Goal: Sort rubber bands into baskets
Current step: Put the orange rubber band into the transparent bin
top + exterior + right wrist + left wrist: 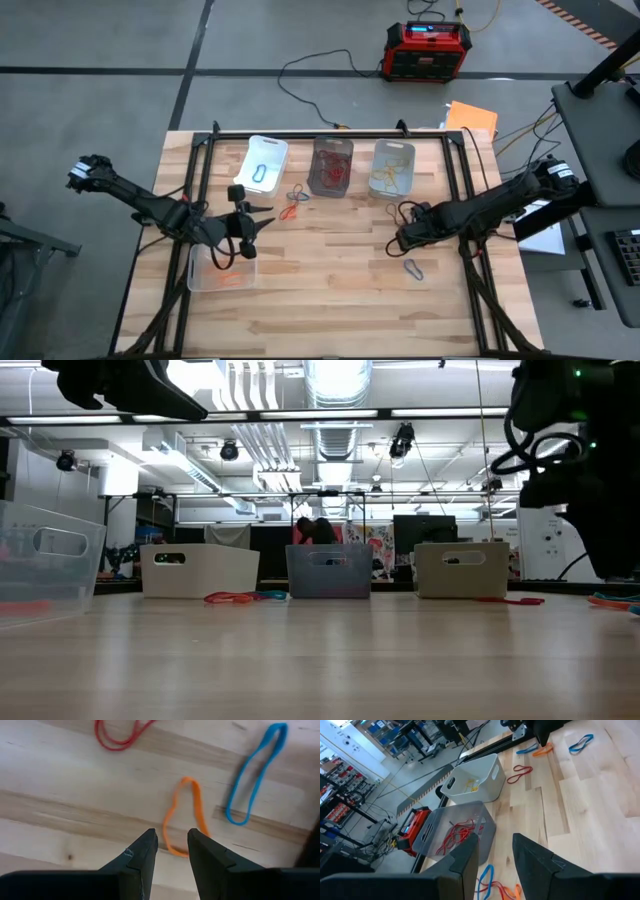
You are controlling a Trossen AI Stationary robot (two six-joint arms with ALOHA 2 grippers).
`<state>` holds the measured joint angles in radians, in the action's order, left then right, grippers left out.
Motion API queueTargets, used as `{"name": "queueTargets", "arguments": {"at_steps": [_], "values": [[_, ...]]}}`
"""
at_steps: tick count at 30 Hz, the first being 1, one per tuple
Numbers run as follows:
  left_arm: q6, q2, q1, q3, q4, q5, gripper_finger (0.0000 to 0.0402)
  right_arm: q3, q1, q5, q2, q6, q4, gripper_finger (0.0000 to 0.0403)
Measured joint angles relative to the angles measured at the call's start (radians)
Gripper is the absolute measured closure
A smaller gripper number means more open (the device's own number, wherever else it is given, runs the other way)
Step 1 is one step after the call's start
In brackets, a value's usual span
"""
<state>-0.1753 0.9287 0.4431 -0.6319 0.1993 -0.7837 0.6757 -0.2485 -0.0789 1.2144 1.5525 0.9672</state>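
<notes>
From above, the left gripper [243, 222] reaches in over the clear basket [221, 269]; the right gripper [404, 240] hangs low by loose rubber bands [412, 268]; in its wrist view, its jaws stand slightly apart, empty, at an orange band [184, 817]; the left jaws also gape, empty.

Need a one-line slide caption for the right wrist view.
Right gripper open above an orange rubber band, red and blue bands nearby.

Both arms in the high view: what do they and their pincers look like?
The left arm and right arm are dark, slim and jointed, with black cables looping near their wrists. The right arm shows pale markings near its outer end. Each wrist view shows two dark, wedge-shaped, smooth fingers tapering to blunt tips. The left pincer and right pincer are black too.
</notes>
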Motion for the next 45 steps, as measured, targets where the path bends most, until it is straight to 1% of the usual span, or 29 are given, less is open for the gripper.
{"name": "queueTargets", "arguments": {"at_steps": [6, 9, 15, 18, 21, 24, 25, 28, 30, 32, 34, 37, 45], "values": [[0.000, 0.000, 0.000, 0.000, 0.000, 0.000, 0.0297, -0.071, 0.000, 0.008, 0.005, -0.004, -0.150, 0.0296], [0.000, 0.000, 0.000, 0.000, 0.000, 0.000, 0.0296, -0.090, 0.000, 0.008, 0.025, -0.004, -0.159, 0.0297], [0.001, 0.000, 0.000, 0.000, -0.001, 0.000, 0.0296, -0.086, 0.000, 0.025, 0.112, -0.038, -0.188, 0.0306], [0.001, 0.000, 0.000, 0.000, -0.002, 0.001, 0.0296, -0.089, 0.001, 0.061, 0.156, -0.082, -0.219, 0.0319], [0.001, 0.001, 0.000, 0.000, -0.007, 0.003, 0.0296, -0.061, 0.000, 0.074, 0.193, -0.118, -0.228, 0.0345], [0.005, 0.004, 0.000, 0.001, -0.007, 0.037, 0.0296, -0.032, 0.000, 0.084, 0.208, -0.186, -0.233, 0.0382], [0.008, 0.004, 0.000, 0.001, -0.007, 0.060, 0.0296, -0.021, 0.000, 0.083, 0.208, -0.206, -0.230, 0.0387], [0.013, 0.004, 0.000, 0.001, -0.007, 0.140, 0.0296, 0.019, 0.000, 0.064, 0.204, -0.251, -0.195, 0.0392], [0.020, 0.004, 0.000, 0.001, -0.014, 0.196, 0.0297, 0.046, 0.000, 0.047, 0.198, -0.289, -0.212, 0.0394], [0.020, 0.007, 0.000, 0.001, -0.024, 0.230, 0.0297, 0.082, 0.000, 0.034, 0.187, -0.330, -0.255, 0.0394], [0.021, 0.014, 0.000, 0.001, -0.043, 0.242, 0.0296, 0.096, 0.000, 0.021, 0.186, -0.391, -0.265, 0.0394], [0.021, 0.035, -0.001, 0.002, -0.081, 0.244, 0.0296, 0.119, 0.000, 0.005, 0.187, -0.508, -0.420, 0.0394], [0.002, 0.126, -0.009, 0.005, -0.238, 0.249, 0.0296, 0.122, 0.000, 0.000, 0.197, -0.910, -0.899, 0.0394]]}}
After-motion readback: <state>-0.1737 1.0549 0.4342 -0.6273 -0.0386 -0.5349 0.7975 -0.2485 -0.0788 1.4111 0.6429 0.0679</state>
